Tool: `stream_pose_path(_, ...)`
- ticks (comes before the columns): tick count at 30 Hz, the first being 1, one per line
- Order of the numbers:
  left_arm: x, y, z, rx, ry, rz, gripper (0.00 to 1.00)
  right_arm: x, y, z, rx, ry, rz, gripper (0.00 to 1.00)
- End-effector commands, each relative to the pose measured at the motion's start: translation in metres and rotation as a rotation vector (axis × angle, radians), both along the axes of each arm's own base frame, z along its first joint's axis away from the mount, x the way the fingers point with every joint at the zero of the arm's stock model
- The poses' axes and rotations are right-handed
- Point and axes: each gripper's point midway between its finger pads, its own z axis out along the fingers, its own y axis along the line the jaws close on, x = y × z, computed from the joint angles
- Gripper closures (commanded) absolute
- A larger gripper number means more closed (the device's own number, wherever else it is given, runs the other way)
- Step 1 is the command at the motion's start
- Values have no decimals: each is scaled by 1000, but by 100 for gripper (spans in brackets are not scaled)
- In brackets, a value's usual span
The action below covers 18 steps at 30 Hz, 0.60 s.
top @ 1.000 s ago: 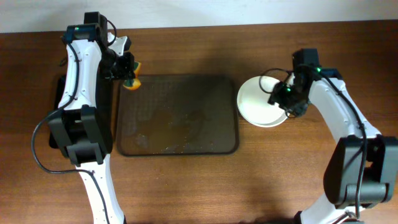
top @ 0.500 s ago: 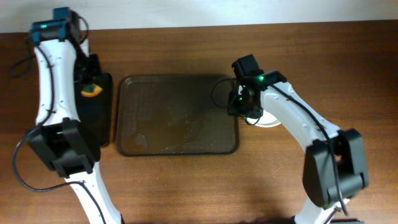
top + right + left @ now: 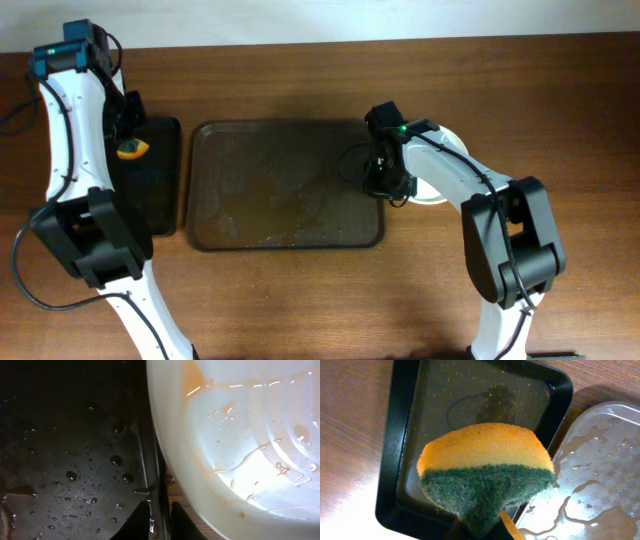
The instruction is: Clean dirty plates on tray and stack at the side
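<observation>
Right gripper at tray rim

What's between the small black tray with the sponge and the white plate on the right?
The big brown tray, wet and holding no plates, fills that stretch; the overhead view shows it.

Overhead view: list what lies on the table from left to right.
Narrow black rectangular tray → large dark brown rectangular tray → round white plate. The orange-and-green sponge overlaps the black tray, so it is left out.
</observation>
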Motion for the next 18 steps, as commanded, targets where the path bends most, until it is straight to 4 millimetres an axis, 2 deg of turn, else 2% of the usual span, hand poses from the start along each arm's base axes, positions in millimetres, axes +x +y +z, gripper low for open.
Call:
stream_pose_path(1, 0, -5, -2, -26, -13, 0, 99, -3, 6, -6, 14, 13, 12, 86)
stream_pose_path(4, -1, -8, -14, -45, 1, -2, 99, -3, 11, -9, 39, 18, 47, 96)
stream_pose_path(8, -3, -9, -20, -48, 14, -2, 99, -1, 13, -6, 48, 9, 59, 96)
stream_pose_path(18, -2, -9, -20, -47, 11, -2, 99, 11, 18, 2, 62, -31, 93, 96)
